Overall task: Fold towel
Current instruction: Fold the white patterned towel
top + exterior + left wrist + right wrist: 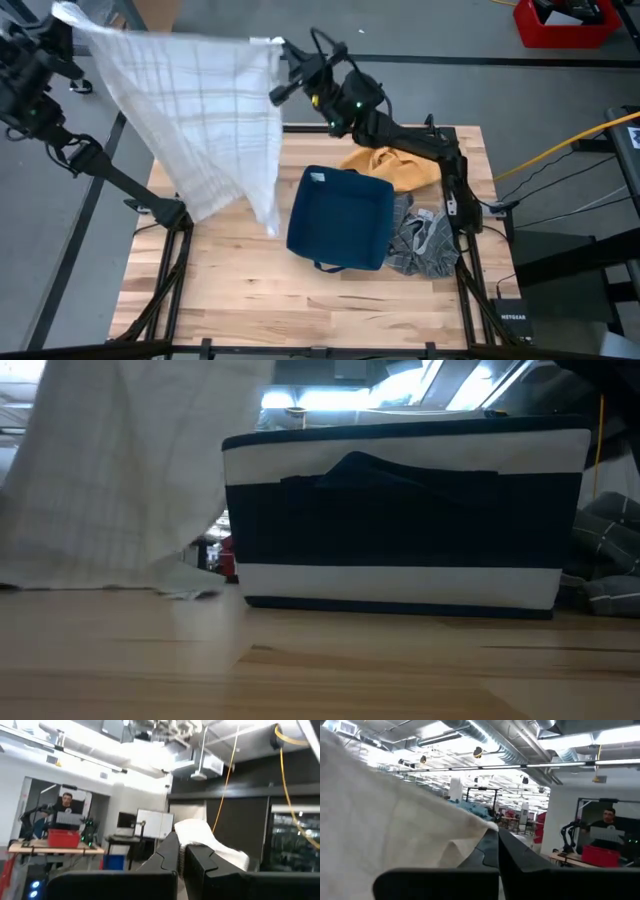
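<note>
A white towel with faint grey checks (200,120) hangs spread between my two raised grippers over the table's left half. Its lowest corner (190,592) rests on the wooden table in the low view. My left gripper (62,18) is high beyond the table's far left corner, shut on one top corner. My right gripper (278,50) is high over the far edge, shut on the other top corner. In the left wrist view the towel (200,837) bunches past the fingers. In the right wrist view it (385,830) fills the picture's left. My left gripper pinches the towel's top corner (186,831) between its two shut fingers; the cloth bunches just past the fingertips and hangs below. My right gripper pinches the other top corner (482,829) between its shut fingers, at an edge. The top edge sags slightly between the two holds.
A navy and white fabric bin (340,218) stands at the table's middle, right of the hanging towel. A yellow cloth (395,165) lies behind it and a grey checked cloth (425,245) to its right. Bare wood (300,310) runs along the near edge.
</note>
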Robot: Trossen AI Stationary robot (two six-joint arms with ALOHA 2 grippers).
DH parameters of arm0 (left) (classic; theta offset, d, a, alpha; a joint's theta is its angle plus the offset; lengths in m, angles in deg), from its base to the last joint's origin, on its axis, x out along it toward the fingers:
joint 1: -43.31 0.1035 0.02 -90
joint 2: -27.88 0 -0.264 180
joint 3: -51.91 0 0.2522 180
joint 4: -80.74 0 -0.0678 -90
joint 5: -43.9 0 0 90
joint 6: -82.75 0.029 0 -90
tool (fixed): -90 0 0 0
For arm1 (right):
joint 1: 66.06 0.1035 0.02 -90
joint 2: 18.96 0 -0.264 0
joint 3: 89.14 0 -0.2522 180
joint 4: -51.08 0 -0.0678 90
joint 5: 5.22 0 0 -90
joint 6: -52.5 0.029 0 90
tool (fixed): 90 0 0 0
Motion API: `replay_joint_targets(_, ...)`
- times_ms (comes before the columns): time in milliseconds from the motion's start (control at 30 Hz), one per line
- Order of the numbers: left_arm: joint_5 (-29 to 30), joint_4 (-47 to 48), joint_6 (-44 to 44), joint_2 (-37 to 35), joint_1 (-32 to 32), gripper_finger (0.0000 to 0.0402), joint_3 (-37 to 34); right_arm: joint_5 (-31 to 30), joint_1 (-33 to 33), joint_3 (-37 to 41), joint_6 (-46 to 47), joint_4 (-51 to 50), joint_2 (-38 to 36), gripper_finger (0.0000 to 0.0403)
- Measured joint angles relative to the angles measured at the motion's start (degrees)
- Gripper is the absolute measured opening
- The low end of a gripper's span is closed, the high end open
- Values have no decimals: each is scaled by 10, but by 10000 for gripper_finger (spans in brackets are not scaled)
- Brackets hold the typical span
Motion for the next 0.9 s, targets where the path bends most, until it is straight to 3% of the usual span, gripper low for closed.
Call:
replay_joint_targets(233,-2,2,66,1,-1,0,33,62,-51,0,24,41,0,0)
replay_joint_targets(467,-4,4,66,2,-23,0,55,127,-87,-1,70,49,-13,0)
replay_joint_targets(733,-7,5,59,0,-91,0,55,148,-101,0,61,69,-24,0)
replay_joint_targets(900,8,21,27,0,-145,0,33,137,-97,-1,61,-1,-50,0)
